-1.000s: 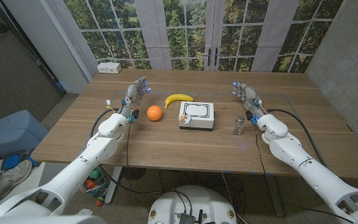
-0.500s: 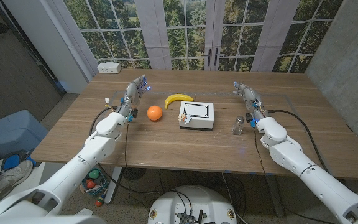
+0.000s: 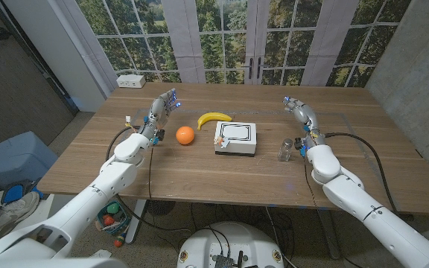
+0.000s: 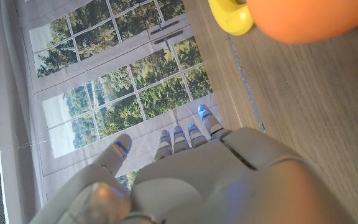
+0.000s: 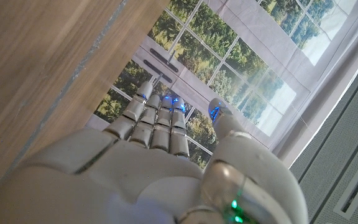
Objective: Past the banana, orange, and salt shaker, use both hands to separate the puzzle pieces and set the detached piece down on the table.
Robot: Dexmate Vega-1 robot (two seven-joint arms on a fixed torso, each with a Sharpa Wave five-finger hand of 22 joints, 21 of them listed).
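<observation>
There is a white box with a black outline on top, at the table's middle. Around it lie a yellow banana [image 3: 213, 117], an orange [image 3: 185, 135] and a clear salt shaker [image 3: 285, 150]. My left hand [image 3: 162, 108] is raised left of the orange, fingers apart, holding nothing. My right hand [image 3: 299, 112] is raised behind and right of the shaker, fingers straight and empty. The left wrist view has the left hand [image 4: 185, 174] with the orange [image 4: 303, 18] and banana [image 4: 232, 14] close by. My right hand [image 5: 160, 162] in the right wrist view has its fingers extended.
A white power strip [image 3: 131, 80] lies at the table's far left corner. Black cables [image 3: 360, 149] run from my right arm across the table's right side. Tall windows stand behind the wooden table [image 3: 199, 171]. A blue bin [image 3: 13, 152] sits on the floor at left.
My right hand has moved right and a little nearer, away from above the shaker's far side. The left hand has shifted slightly. The objects have not moved.
</observation>
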